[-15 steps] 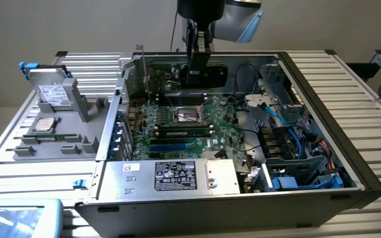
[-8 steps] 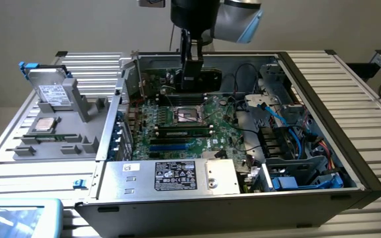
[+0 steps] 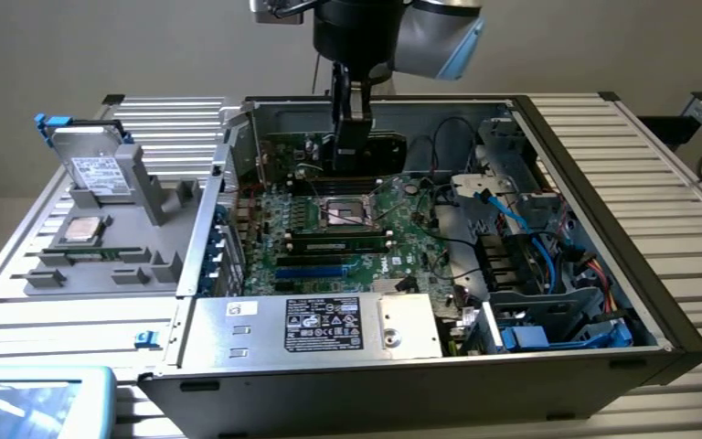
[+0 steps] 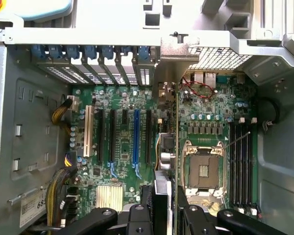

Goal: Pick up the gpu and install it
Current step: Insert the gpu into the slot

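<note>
My gripper (image 3: 353, 137) hangs over the back of the open computer case (image 3: 643, 302), shut on the gpu (image 3: 378, 154), which it holds upright on edge above the green motherboard (image 3: 419, 247). From the wrist, the gpu (image 4: 177, 142) appears as a thin green edge running away from the black fingers (image 4: 137, 218). Its silver bracket (image 4: 179, 49) sits at the case's rear slot wall. The card hovers between the black expansion slots (image 4: 148, 134) and the bare processor socket (image 4: 202, 169). I cannot tell whether it touches a slot.
A blue slot (image 4: 135, 137) and a white slot (image 4: 87, 129) lie beside the card. The power supply (image 3: 314, 325) fills the near side, and cables and drive cages (image 3: 534, 265) crowd the exterior view's right. A grey fixture (image 3: 120, 238) with a hard drive (image 3: 95, 169) stands on the exterior view's left.
</note>
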You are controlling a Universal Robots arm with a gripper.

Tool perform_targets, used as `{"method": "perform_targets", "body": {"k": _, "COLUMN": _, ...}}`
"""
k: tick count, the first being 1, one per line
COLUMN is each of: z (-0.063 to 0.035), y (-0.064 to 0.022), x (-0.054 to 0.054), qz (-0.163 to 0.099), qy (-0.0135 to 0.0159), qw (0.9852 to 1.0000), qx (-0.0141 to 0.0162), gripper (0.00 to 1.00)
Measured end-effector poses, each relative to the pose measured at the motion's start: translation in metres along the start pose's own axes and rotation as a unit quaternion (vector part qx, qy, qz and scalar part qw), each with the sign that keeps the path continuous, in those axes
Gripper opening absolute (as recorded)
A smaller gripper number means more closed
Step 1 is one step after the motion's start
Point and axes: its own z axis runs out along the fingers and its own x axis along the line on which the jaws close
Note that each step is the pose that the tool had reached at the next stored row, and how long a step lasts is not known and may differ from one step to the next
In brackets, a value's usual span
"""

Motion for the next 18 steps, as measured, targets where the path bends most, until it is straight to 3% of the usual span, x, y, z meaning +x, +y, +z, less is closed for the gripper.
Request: {"method": "perform_targets", "body": {"k": 18, "z": 0.0088, "y": -0.0006, "x": 0.0008, "qz": 0.0, "qy": -0.0001, "qw": 1.0, "qx": 0.0001, "gripper": 0.29}}
